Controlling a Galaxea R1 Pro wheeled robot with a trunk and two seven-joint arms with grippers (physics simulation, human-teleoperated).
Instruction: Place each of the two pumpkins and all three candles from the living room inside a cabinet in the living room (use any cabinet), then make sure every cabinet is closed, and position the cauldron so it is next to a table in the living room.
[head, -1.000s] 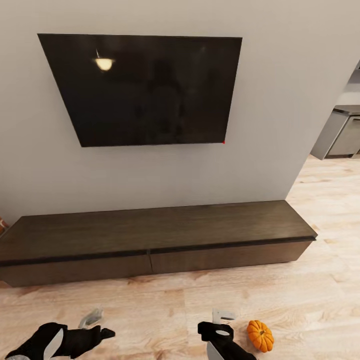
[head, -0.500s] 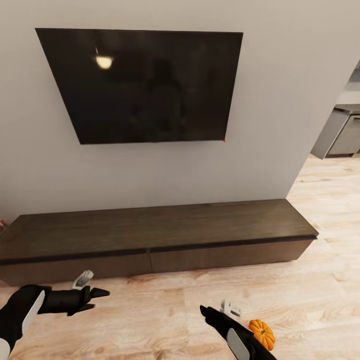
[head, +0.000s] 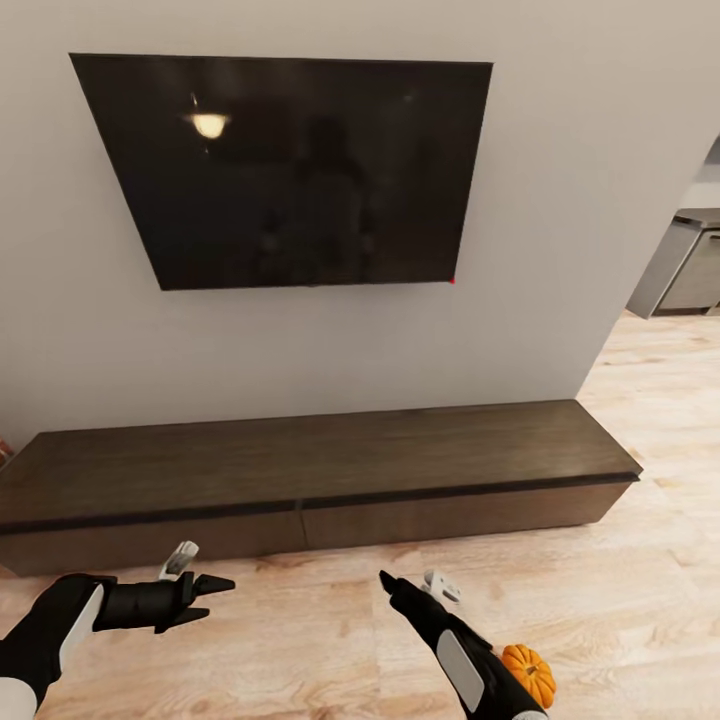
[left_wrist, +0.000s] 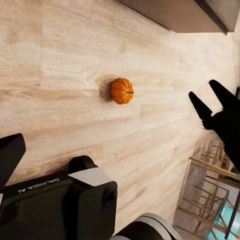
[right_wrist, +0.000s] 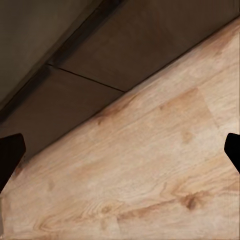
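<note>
The long, low dark-brown wooden cabinet (head: 310, 480) stands against the grey wall, with its two flat drawer fronts shut and its top bare. Above it a large black flat screen (head: 285, 170) hangs on the wall. In front of the cabinet lies the pale wooden plank floor (head: 300, 640).

The left gripper (head: 205, 590) hangs over the floor just in front of the cabinet's left drawer front; its two black fingers are spread apart and hold nothing. The right gripper (head: 392, 585) hangs over the floor before the right drawer front, near the seam between the two drawers. In the right wrist view its fingertips (right_wrist: 10, 155) stand at the two opposite sides of the picture – wide apart, with only the floor and the cabinet's front between them.

One small orange ribbed pumpkin (head: 530, 672) lies on the floor behind the right arm, well apart from the cabinet's front edge – in the left wrist view the same pumpkin (left_wrist: 121, 90) lies alone on the planks, touching neither gripper.
</note>
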